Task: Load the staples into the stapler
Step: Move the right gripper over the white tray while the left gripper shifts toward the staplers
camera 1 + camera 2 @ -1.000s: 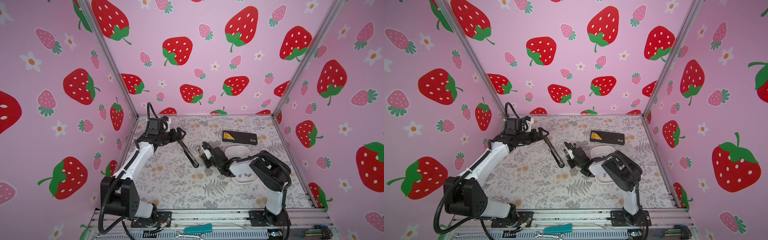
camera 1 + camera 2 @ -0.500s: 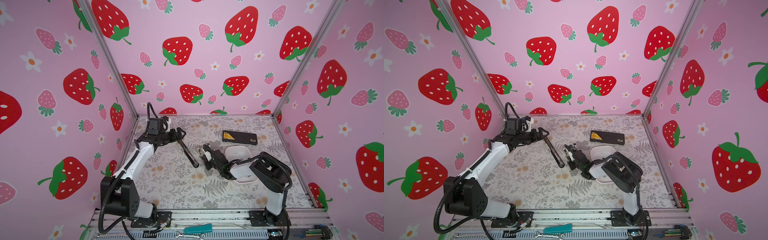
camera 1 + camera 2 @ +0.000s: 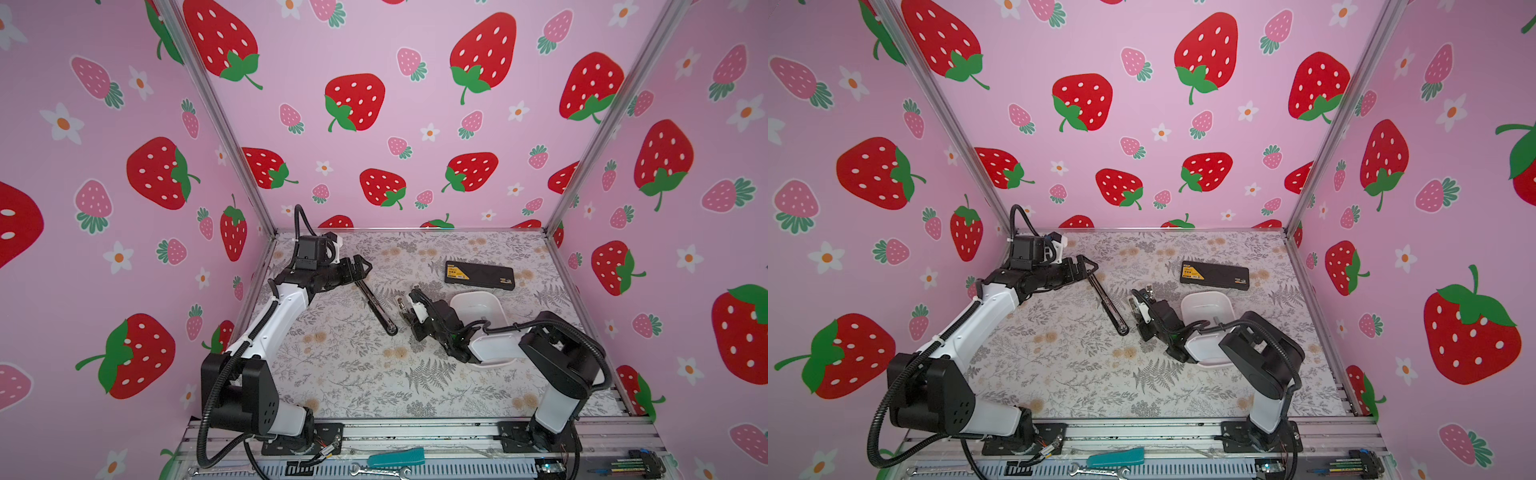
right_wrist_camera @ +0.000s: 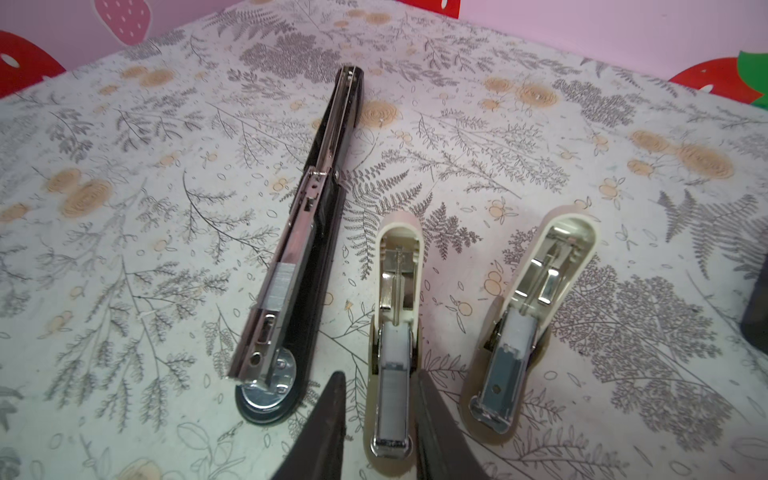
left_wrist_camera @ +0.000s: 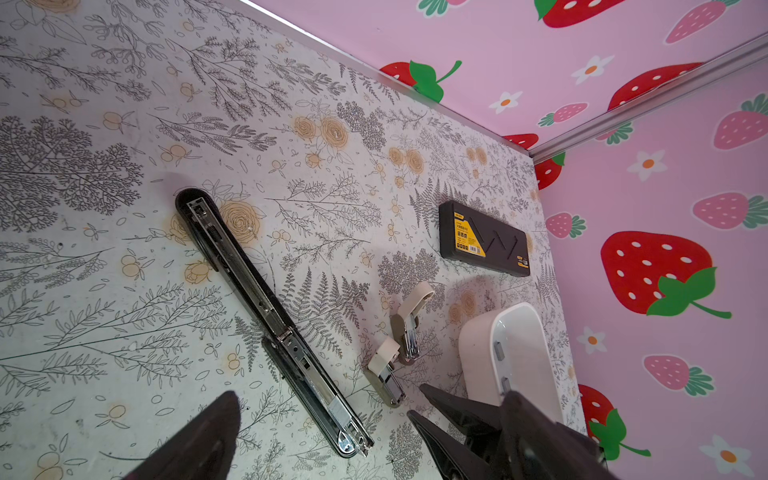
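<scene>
While the right gripper was narrowly parted astride the lower-centre cream stapler, the staples could be knocked askew on withdrawal.

The yellow label on the black box has print too small to read.

Robot-lab test cell, seen from above. Pink strawberry-print walls enclose it at nine, twelve and three o'clock, joined at the corners by bare aluminium posts. A floral-patterned worktop forms the base. A left arm and a right arm are bolted to a slotted metal rail at six o'clock, where a spanner lies.
</scene>
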`<state>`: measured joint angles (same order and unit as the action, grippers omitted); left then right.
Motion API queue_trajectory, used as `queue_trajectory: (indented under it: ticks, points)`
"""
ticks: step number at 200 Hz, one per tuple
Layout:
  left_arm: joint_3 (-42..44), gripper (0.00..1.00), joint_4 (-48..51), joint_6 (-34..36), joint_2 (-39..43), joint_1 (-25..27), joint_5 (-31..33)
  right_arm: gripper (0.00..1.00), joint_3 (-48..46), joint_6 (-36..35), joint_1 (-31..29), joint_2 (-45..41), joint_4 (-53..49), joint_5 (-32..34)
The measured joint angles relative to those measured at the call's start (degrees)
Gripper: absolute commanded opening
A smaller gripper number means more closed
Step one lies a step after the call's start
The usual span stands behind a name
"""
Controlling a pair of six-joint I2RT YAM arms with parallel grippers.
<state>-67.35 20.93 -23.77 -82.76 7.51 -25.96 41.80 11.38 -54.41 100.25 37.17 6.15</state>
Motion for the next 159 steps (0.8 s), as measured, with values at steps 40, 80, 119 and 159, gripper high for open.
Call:
queue_trajectory:
  ticks: [40,80,119,159]
  points:
    - [0.02,0.99,0.0,0.0,0.0,0.07,0.0,0.29,-1.16,3.3,-1.36,-8.96,-4.09,3.43]
    - [0.02,0.99,0.11,0.59,0.74,1.36,1.09,0.37,-0.79,10.64,-1.64,-22.21,-19.23,11.47]
    - [0.35,0.99,-1.38,6.4,6.01,8.0,6.88,0.38,1.44,18.12,4.81,-33.75,-38.56,17.97]
    - [2.69,0.99,-8.52,17.09,9.09,14.71,10.49,0.4,-1.9,18.67,16.74,-35.56,-46.75,16.09]
